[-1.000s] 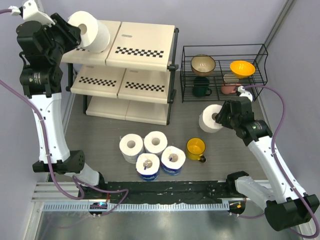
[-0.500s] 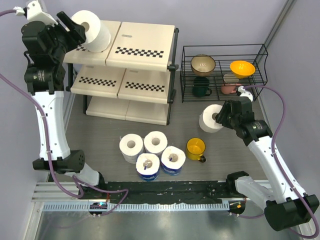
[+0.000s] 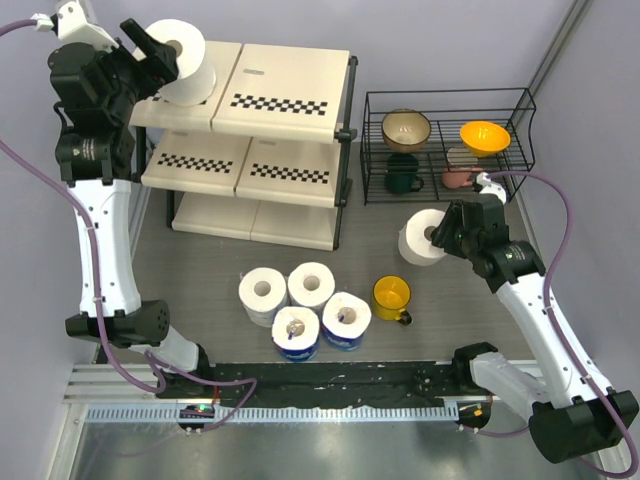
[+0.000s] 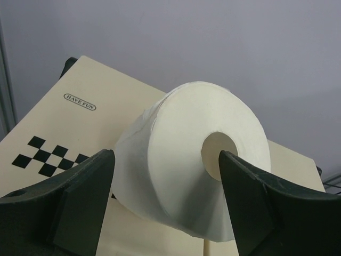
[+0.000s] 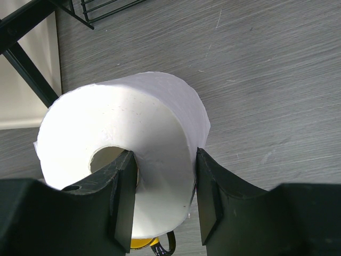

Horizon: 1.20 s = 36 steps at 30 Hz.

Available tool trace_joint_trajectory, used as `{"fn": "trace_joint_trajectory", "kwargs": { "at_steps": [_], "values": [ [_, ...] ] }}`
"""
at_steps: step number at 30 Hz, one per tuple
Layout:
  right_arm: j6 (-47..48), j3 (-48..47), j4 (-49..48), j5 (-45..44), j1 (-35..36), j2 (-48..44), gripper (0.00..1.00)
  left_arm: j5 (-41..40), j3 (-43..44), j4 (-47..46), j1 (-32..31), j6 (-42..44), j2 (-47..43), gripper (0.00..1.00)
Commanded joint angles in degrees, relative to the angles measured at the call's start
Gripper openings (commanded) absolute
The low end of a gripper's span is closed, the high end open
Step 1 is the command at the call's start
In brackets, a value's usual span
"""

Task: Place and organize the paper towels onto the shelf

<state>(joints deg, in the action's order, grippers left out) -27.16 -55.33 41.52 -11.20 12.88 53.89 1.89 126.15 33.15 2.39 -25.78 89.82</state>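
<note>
a grey wood-grain worktop (image 3: 200,265) stands against pale lilac walls (image 3: 450,40) and carries the three-tier cream shelf with checkered strips (image 3: 290,100). one fat bare white paper towel roll (image 3: 188,60) rests on its end on the shelf's top left board, the left pincer (image 4: 165,160) released and spread wide to either side of it. the right pincer (image 5: 164,160) is clenched on the core wall of a second bare white roll (image 3: 420,240), just beside the black wire rack (image 3: 445,145).
</note>
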Motion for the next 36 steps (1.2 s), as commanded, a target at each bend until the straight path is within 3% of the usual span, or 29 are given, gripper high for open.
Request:
{"fn": "trace_joint_trajectory", "kwargs": {
  "at_steps": [1,12,14,23,30,32,36],
  "values": [
    [-0.70,-0.04,-4.87,0.13,-0.40,-1.68,0.11,2.76,-0.99,-4.40,0.42,-1.73,0.00,0.84],
    [-0.18,0.22,-4.87,-0.40,-0.49,-1.94,0.11,5.14,-4.60,-12.31,0.42,-6.47,-0.09,0.93],
    [-0.09,0.31,-4.78,-0.40,-0.67,-1.86,0.11,5.14,-4.51,-13.01,0.42,-6.65,-0.17,0.99],
    [-0.18,-0.04,-4.69,-0.05,-0.67,-2.38,0.11,3.74,-5.56,-17.85,0.94,-7.00,-2.89,1.00],
    [0.70,-1.44,-4.52,1.18,-0.75,-2.65,0.11,0.93,-11.35,-19.70,1.30,-6.30,-12.29,1.00],
    [1.75,-1.88,-4.60,2.58,-0.67,-2.04,0.11,1.27,-16.70,-20.57,1.30,-6.74,-17.56,1.00],
    [4.91,-4.77,-4.34,12.73,-0.76,-0.28,0.11,2.77,-24.71,-18.65,1.21,-7.70,-25.38,1.00]
  ]
}}
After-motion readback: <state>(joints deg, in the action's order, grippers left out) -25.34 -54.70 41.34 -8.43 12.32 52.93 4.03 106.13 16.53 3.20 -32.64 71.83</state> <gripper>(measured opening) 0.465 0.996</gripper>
